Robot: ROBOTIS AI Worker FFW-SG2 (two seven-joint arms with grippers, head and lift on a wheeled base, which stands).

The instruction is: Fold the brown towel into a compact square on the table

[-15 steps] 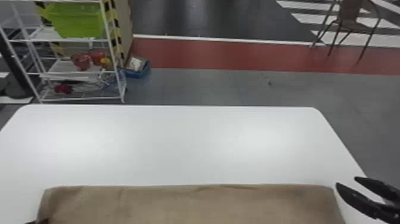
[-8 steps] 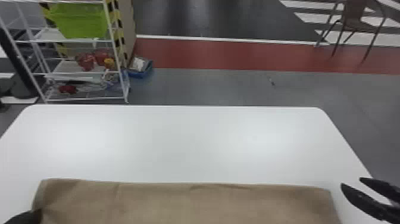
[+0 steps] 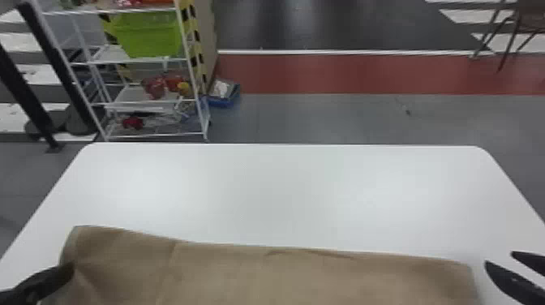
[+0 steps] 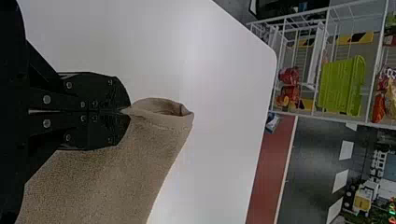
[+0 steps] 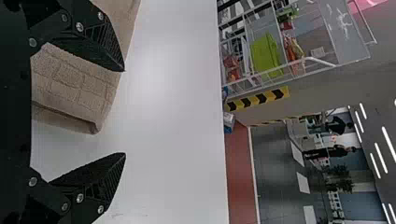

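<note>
Nearest, at the left, the left pincer point(image 4: 127, 112) has its fingers pressed together on a bit of the brown towel point(image 3: 284, 278) at its left end; just beyond the fingertips the cloth bows up into a small open loop. At the near right, the right pincer point(image 5: 124, 112) is spread and empty, beside the towel's right end; whether a finger touches the cloth I cannot tell.

The towel lies between the two, along the near side of the counter point(image 3: 284, 190), its long axis running left to right, roughly parallel with the counter's far edge. Its own far edge slants a little, farther off at the left than at the right.

That long axis is what the coming move turns on. To make a square, both ends probably have to travel together across it, over the rest. The left arm is already holding its end; the right seems placed to grip the other and carry it along. The likely fault is the pinched end dragging askew.
</note>
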